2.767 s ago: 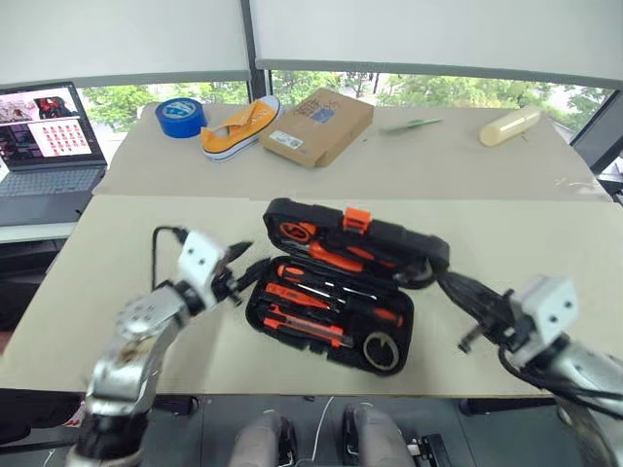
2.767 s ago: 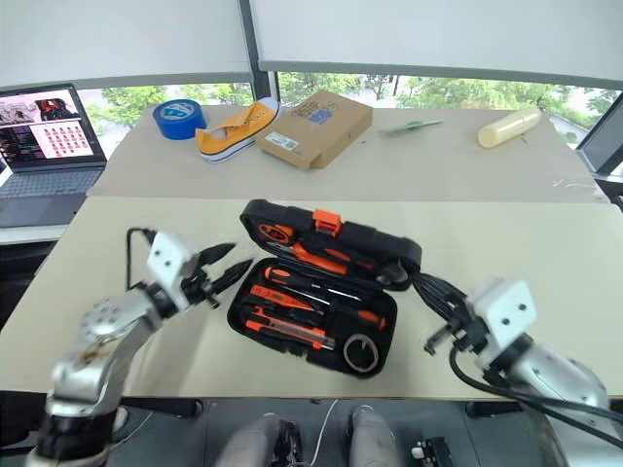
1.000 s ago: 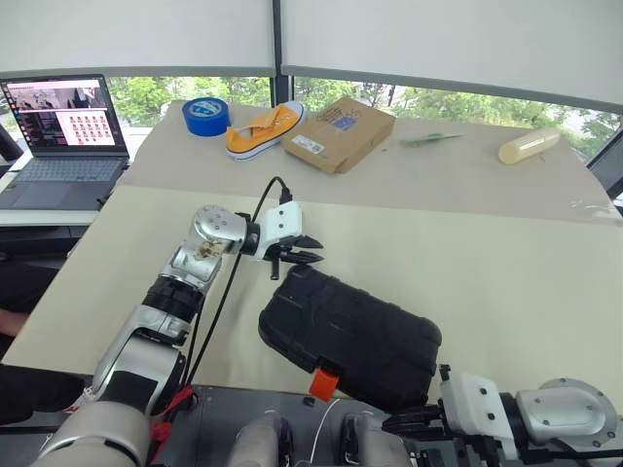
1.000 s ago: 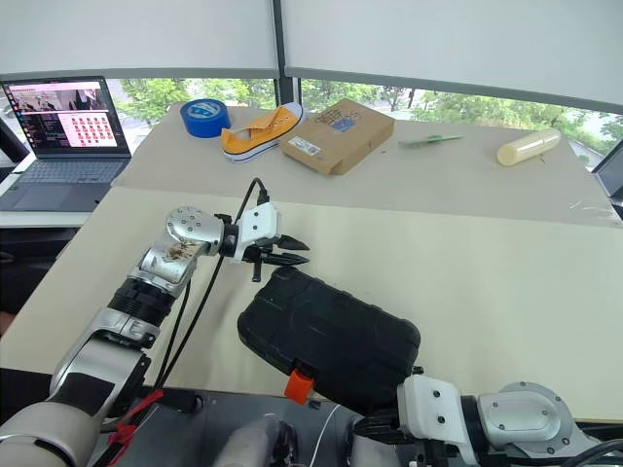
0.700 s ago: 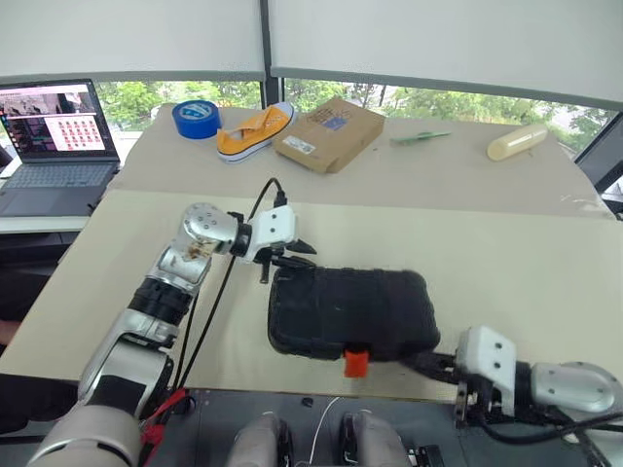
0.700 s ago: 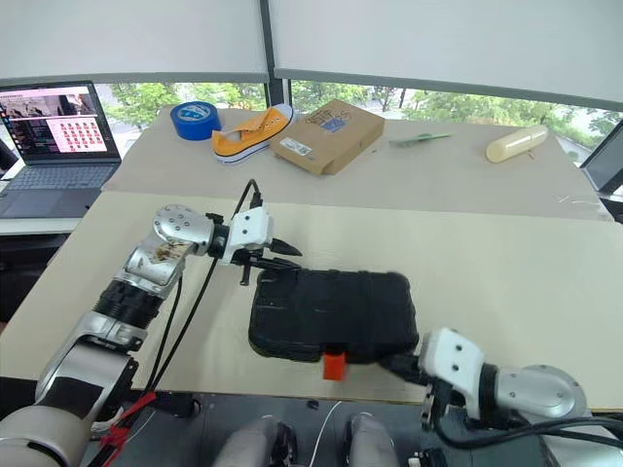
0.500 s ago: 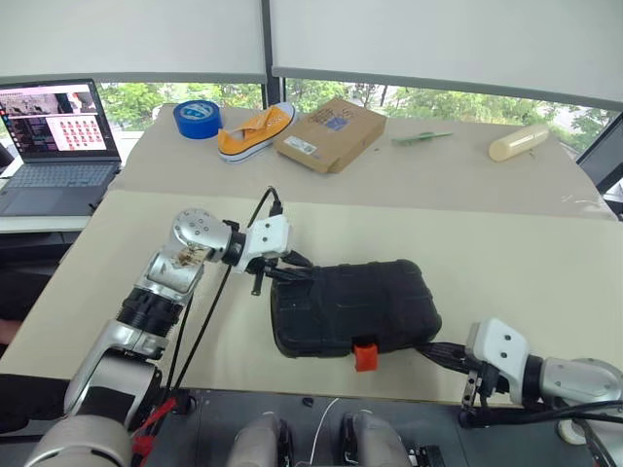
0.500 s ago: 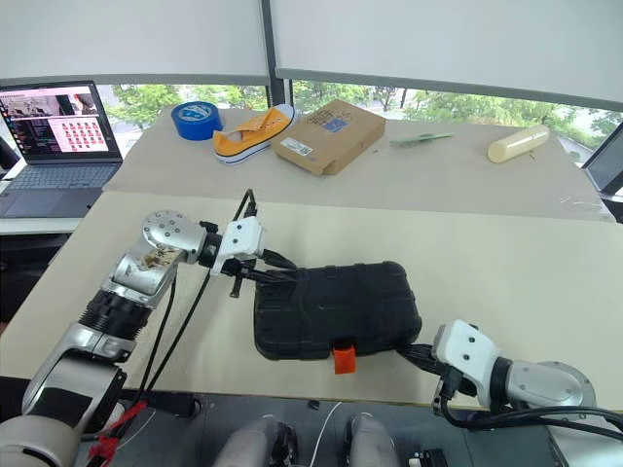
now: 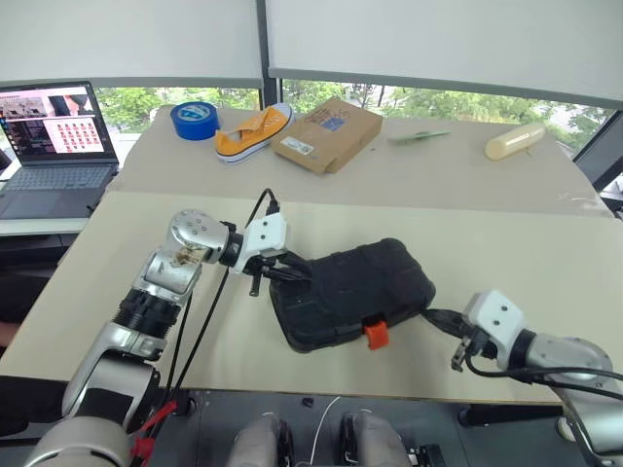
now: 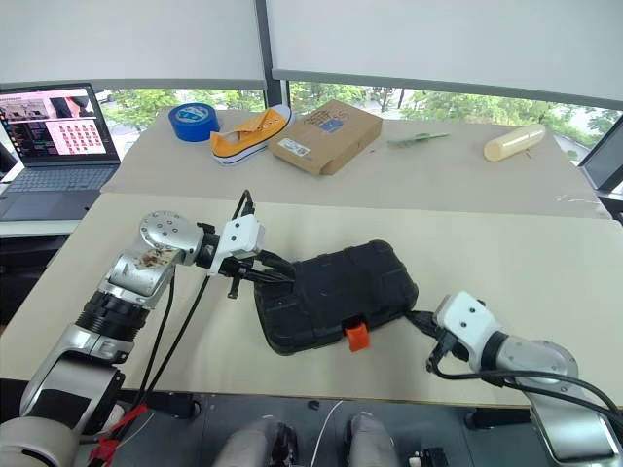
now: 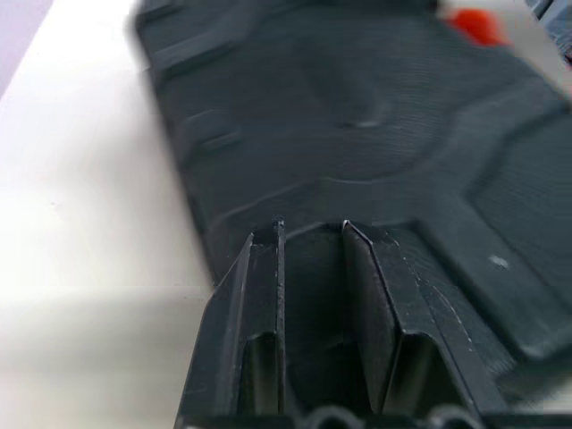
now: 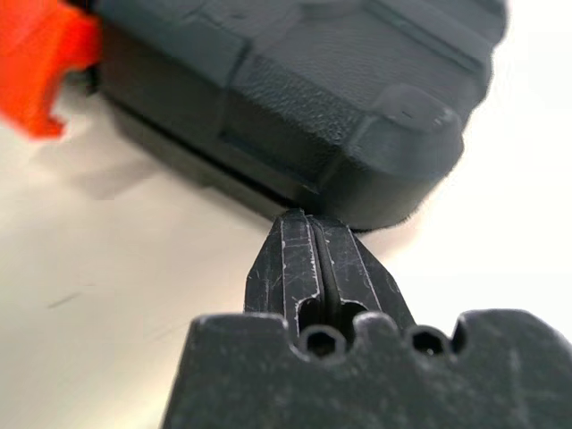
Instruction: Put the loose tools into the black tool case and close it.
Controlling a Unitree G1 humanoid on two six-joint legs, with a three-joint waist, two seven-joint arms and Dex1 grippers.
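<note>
right gripper (image 10: 421, 321), fingers pressed together, nudges the closed black tool case (image 10: 336, 292); left gripper (image 10: 277, 276), narrowly parted, steadies it; unfastened orange latch (image 10: 356, 337) risks reopening.

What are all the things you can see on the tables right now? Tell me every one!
tool case: 1, black, lid down, near table, between both end effectors
latch: 1, orange, on the case's near edge
blue tape roll: 1, far table, left
shoe: 1, orange and white, beside the tape roll
cardboard box: 1, brown, far table, middle
green tool: 1, thin, right of the box
cream cylinder: 1, far table, right
laptop: 1, open, screen lit, far left
left end effector: fingers slightly apart, at the case's left end
right end effector: shut, at the case's right corner
</note>
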